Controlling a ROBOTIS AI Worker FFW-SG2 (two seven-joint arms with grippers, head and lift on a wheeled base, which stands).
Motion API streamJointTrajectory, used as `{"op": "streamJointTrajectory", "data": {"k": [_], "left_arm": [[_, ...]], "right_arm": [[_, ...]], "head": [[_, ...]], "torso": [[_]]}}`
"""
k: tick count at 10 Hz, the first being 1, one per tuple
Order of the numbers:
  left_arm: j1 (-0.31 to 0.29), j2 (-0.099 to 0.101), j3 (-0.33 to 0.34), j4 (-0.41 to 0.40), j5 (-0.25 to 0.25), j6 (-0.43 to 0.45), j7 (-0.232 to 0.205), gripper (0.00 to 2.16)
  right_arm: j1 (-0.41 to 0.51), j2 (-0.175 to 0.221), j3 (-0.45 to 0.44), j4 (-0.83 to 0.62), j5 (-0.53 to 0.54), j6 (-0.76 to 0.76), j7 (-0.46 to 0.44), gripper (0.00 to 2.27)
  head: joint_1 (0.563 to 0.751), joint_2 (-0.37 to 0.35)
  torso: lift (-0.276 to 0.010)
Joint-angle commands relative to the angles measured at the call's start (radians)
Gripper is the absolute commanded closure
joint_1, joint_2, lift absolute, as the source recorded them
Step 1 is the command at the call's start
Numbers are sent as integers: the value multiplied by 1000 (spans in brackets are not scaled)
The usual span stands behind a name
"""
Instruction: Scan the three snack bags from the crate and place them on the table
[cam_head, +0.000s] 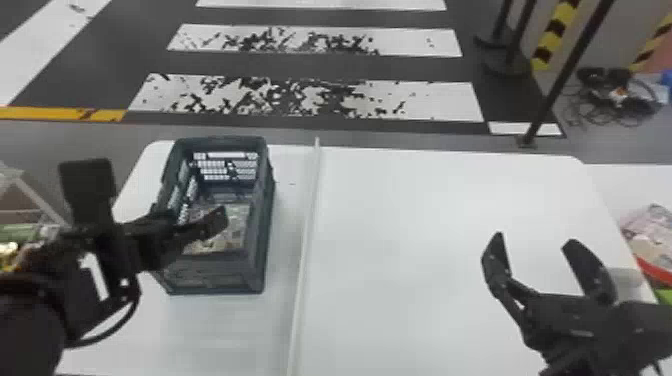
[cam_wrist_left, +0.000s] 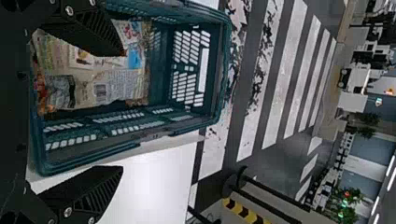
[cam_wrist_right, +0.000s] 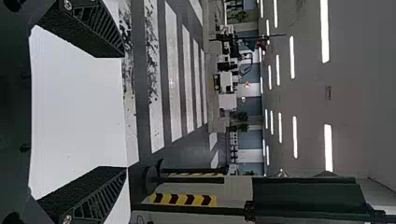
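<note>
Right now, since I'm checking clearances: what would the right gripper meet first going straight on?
The way looks free: the right gripper points over the white table and past its far edge, though its height above the tabletop is hard to judge.

Teal open crate (cam_head: 215, 275), upright, ten o'clock on white worktop (cam_head: 425, 215); printed, beige-toned snack bags (cam_wrist_left: 88, 88) lying inside, towards its six o'clock end, count unclear
</note>
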Motion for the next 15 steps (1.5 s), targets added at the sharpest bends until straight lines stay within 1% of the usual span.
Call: {"op": "streamJointTrajectory", "data": {"k": [1, 2, 3, 4, 5, 6, 7, 8, 10, 11, 12, 13, 15], "left_arm": [[-156, 9, -1, 114, 0, 126, 43, 140], [-241, 17, -4, 193, 1, 184, 61, 140], [-311, 27, -12, 258, 3, 254, 67, 140], [-369, 38, -32, 312, 0, 297, 79, 154], [-417, 44, -56, 355, -8, 340, 87, 198], [-462, 44, -75, 397, -16, 386, 96, 205], [-514, 47, -96, 440, -28, 481, 109, 194], [-546, 47, -121, 459, -55, 504, 127, 198], [-581, 50, -141, 492, -82, 504, 130, 201], [-601, 60, -151, 522, -98, 504, 130, 201], [-618, 70, -154, 544, -92, 504, 127, 205], [-623, 69, -154, 558, -91, 504, 127, 208], [-623, 60, -162, 608, -94, 504, 119, 208]], "right_arm": [[-10, -15, 0, 23, 2, 16, 0, 66], [-22, -22, 0, 44, 3, 19, 0, 66], [-35, -26, 3, 66, 2, 19, -2, 66], [-52, -38, 17, 83, 2, 19, -2, 66], [-58, -42, 20, 93, -3, 19, -3, 66], [-65, -49, 20, 101, -11, 19, -6, 66], [-68, -60, 20, 107, -20, 16, -11, 66], [-70, -68, 19, 109, -34, 10, -12, 66], [-65, -80, 15, 110, -43, -5, -15, 66], [-62, -83, 15, 107, -46, -14, -17, 66], [-56, -86, 14, 102, -46, -21, -20, 66], [-52, -86, 14, 98, -46, -30, -20, 66], [-30, -86, 12, 96, -46, -76, -22, 66]], "head": [[695, 45], [695, 60], [695, 63], [695, 66], [695, 68], [695, 66], [695, 62], [695, 54], [695, 47], [695, 47], [695, 50], [695, 55], [695, 58]], "torso": [[-36], [-36], [-36], [-36], [-36], [-36], [-36], [-36], [-36], [-36], [-36], [-36], [-36]]}}
